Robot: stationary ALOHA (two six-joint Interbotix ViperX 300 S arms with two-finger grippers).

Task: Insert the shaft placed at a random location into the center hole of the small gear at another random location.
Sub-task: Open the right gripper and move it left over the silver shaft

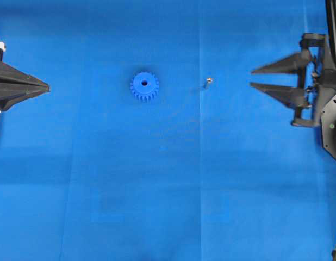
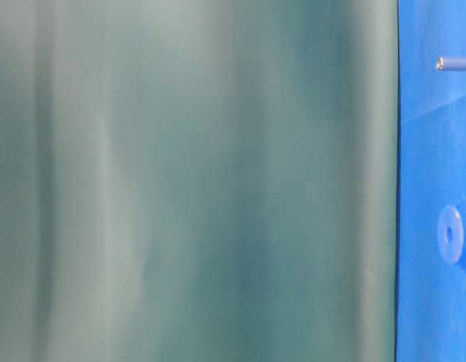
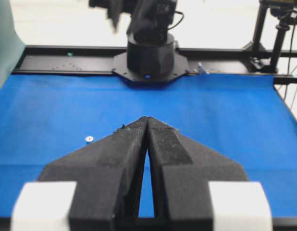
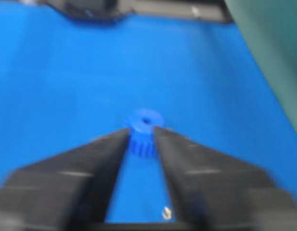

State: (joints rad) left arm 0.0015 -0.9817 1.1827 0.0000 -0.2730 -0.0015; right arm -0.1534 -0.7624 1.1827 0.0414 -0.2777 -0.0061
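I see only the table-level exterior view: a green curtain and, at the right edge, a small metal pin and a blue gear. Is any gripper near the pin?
Observer: Not touching. In the overhead view the right gripper is clearly apart from the tiny silvery-grey metal shaft, with its jaws open and pointing toward it.
Operator: And the other arm, please?
Observer: The left gripper is at the left edge of the overhead view with its jaws shut, well apart from the bright blue plastic toothed gear.
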